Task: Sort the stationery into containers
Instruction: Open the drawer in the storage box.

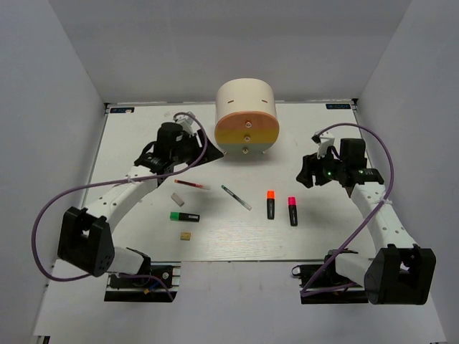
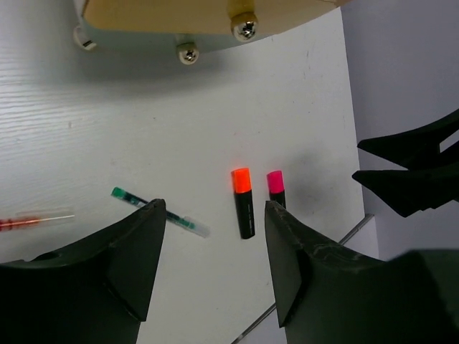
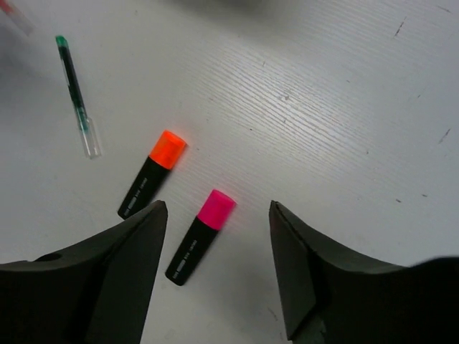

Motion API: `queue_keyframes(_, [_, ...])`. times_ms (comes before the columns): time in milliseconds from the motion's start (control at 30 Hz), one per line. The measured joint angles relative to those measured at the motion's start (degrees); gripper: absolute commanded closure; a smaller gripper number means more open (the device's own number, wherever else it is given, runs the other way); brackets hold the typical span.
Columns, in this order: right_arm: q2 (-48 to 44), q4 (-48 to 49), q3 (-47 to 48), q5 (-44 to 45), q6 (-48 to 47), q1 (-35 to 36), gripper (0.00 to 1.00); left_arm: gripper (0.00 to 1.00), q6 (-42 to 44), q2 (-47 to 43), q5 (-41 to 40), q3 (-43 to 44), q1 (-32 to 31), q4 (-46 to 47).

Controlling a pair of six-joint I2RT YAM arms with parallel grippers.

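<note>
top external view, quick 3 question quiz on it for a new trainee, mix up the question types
1. True or false: in the top view, the pink-capped highlighter lies right of the orange-capped highlighter.
2. Which highlighter lies nearest the tan block? A pink-capped; B the green-capped highlighter; C orange-capped.
3. How many knobs show on the front of the desk unit?
Key: 1 true; 2 B; 3 three.
</note>
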Motion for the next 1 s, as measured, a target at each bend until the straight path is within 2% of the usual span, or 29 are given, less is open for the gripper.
queue_keyframes(167, [0.02, 3.06, -0.09, -2.49, 6.60, -0.83, 0.66, 0.42, -1.11, 5.68, -5.90, 6.67, -5.22, 1.36])
queue_keyframes(200, [0.02, 3.82, -0.13, -3.23, 8.15, -0.96, 0.66, 0.47, -1.22, 7.02, -7.37, 8.28, -6.10, 1.75])
queue_keyframes(267, [0.02, 5.49, -0.57, -4.63, 10.49, -1.01, 0.67, 0.49, -1.44, 9.62, -10.32, 11.50, -7.82, 2.73])
queue_keyframes(333, [0.02, 6.67, -1.27, -5.86, 12.85, -1.01, 0.65, 0.50, -1.62, 11.78, -12.92, 13.88, -9.07, 3.26])
queue_keyframes(367, [0.02, 7.32, -1.62, -6.47, 13.84, -1.09, 0.59, 0.50, -1.70, 12.85, -14.27, 14.99, -9.73, 3.41])
queue_keyframes(500, [0.02, 9.05, -2.14, -8.50, 17.14, -1.18, 0.49, 0.44, -2.27, 15.58, -18.47, 16.61, -11.78, 3.63])
queue_keyframes(700, [0.79, 15.93, -1.95, -12.37, 25.46, -0.94, 0.45, 0.30, -2.47, 16.28, -22.38, 17.00, -13.66, -0.07])
queue_keyframes(833, [6.56, 21.57, 2.64, -14.14, 33.27, 1.31, 0.45, 0.24, -3.21, 11.93, -24.94, 11.91, -13.90, -1.84])
queue_keyframes(1000, [14.45, 26.45, 10.27, -13.09, 39.21, 6.75, 0.42, 0.19, -6.82, -0.31, -28.81, 0.33, -13.90, -6.14])
